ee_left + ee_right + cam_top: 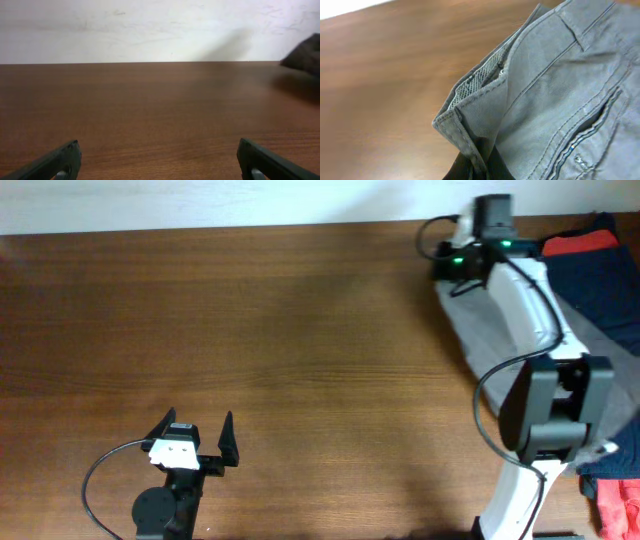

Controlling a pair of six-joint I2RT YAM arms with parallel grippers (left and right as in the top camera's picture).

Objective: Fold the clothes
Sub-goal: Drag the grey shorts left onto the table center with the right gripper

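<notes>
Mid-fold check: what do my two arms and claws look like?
The left arm is black, with a white block behind its dark tapered left claw and a thin black cable looping off. The right arm has white links, a boxy black joint, a looping black cable and green lights; the right claw shows only dark.
</notes>
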